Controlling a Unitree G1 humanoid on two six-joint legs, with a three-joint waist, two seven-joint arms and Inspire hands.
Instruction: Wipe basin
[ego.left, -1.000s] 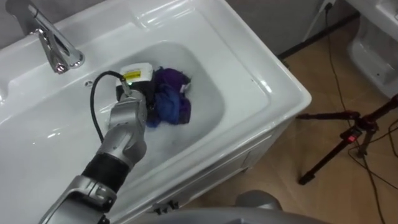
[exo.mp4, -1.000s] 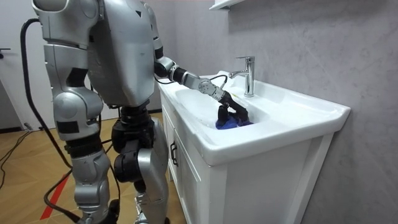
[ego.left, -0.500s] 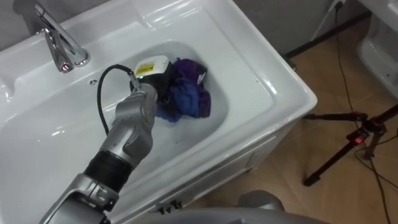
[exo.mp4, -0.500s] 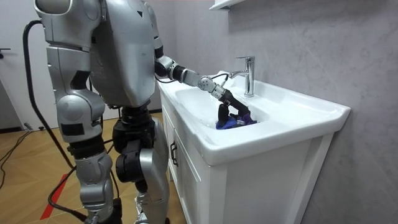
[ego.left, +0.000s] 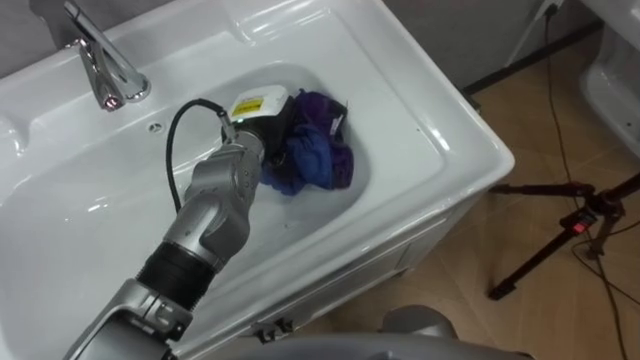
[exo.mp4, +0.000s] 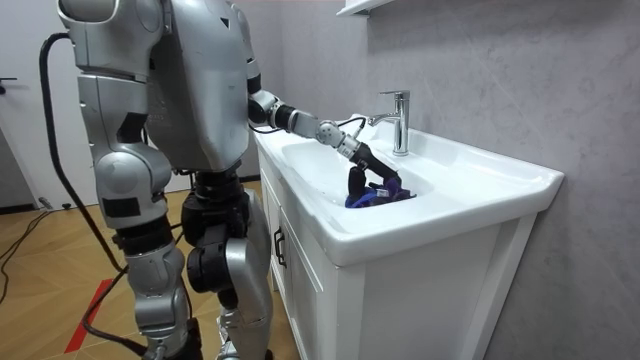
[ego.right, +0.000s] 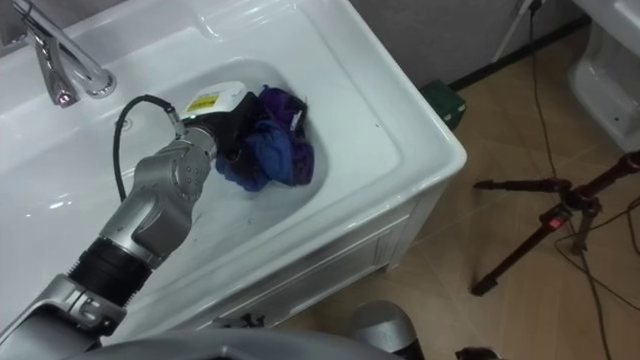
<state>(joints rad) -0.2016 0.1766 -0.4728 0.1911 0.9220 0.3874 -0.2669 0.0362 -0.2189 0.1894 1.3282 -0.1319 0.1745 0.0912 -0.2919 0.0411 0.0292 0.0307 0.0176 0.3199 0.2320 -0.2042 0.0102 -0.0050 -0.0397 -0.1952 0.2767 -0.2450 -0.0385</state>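
While left hand (ego.left: 258, 135) grips cloth (ego.left: 318, 160) in basin (ego.left: 430, 120), tap (ego.left: 105, 65) behind, tripod (ego.left: 560, 225) aside.

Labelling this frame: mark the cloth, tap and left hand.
blue-purple cloth (ego.left: 316, 160): left eye view, middle of bunched folds
tap (ego.left: 97, 55): left eye view, sloping spout
left hand (ego.left: 270, 130): left eye view, dark back

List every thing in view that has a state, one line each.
cloth: bunched up, lying in the basin.
left hand: down in the basin, shut on the cloth.
tap: no water seen running.
cabinet door: shut.
tripod: standing, legs spread.
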